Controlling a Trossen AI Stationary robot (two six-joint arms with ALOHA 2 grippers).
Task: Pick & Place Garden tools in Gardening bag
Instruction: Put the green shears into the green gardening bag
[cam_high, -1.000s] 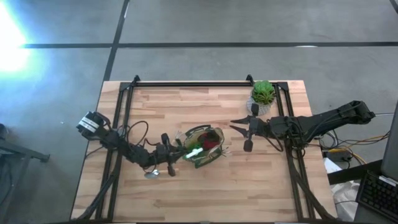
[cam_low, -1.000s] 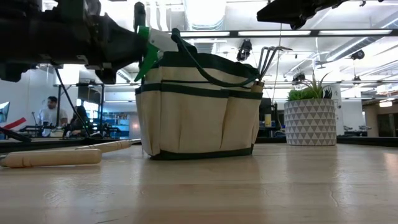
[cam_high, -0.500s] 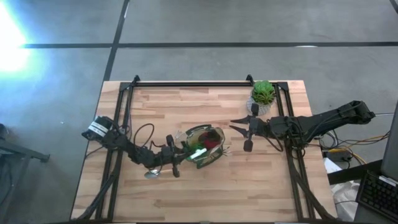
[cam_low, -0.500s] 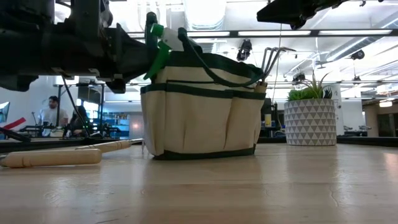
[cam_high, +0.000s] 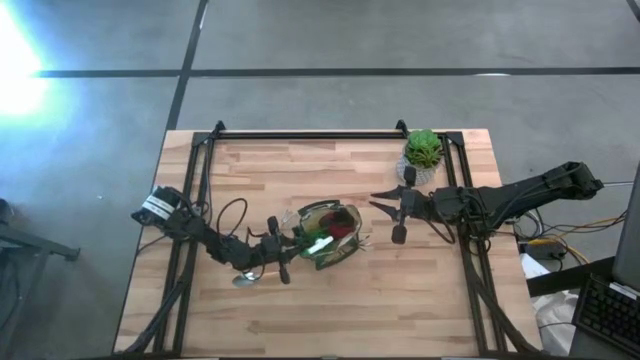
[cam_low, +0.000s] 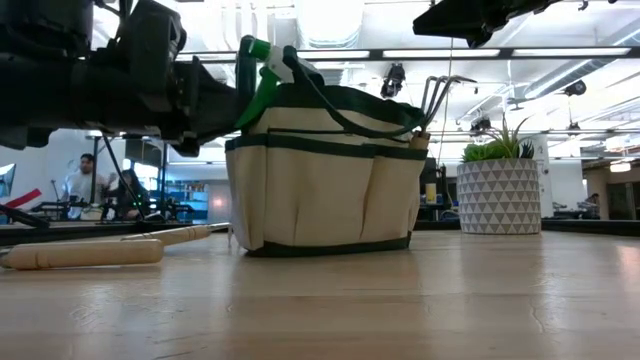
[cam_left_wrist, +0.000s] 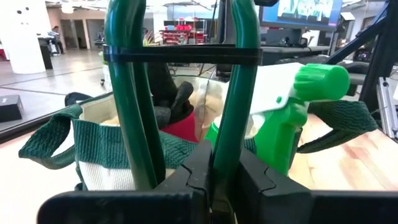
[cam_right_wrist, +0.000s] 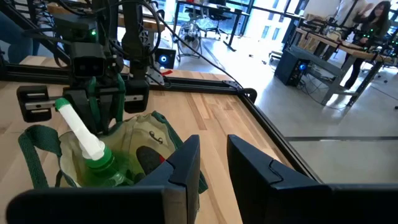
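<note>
The olive-tan gardening bag (cam_high: 328, 235) stands upright on the table (cam_low: 320, 190). A fork (cam_low: 438, 92) sticks out of its far side, and a red piece (cam_left_wrist: 180, 127) lies inside. My left gripper (cam_high: 285, 246) is at the bag's left rim, shut on a dark green tool with two upright bars joined by a black band (cam_left_wrist: 180, 55). A white and bright green spray head (cam_left_wrist: 292, 93) sits right beside the bars, over the bag's mouth. My right gripper (cam_high: 386, 218) is open and empty, right of the bag. My left gripper pinches one of the tool's two green bars (cam_left_wrist: 222, 155) between its two fingers, low on the bar. The fingers come level from the table's left and lie across the bar. The bars stand upright above the bag's left rim (cam_low: 243, 60), clear of the table.
A trowel with a wooden handle (cam_high: 245, 280) lies on the table left of the bag, and wooden handles show in the low view (cam_low: 85, 252). A green plant in a white patterned pot (cam_high: 423, 152) stands at the far right. A person (cam_low: 80, 180) sits in the room beyond.
My left gripper has gone toward the table's right edge, up to the bag, carrying the green bars upright. The spray head has moved with it over the bag's left rim. The bag has slid slightly to the right.
</note>
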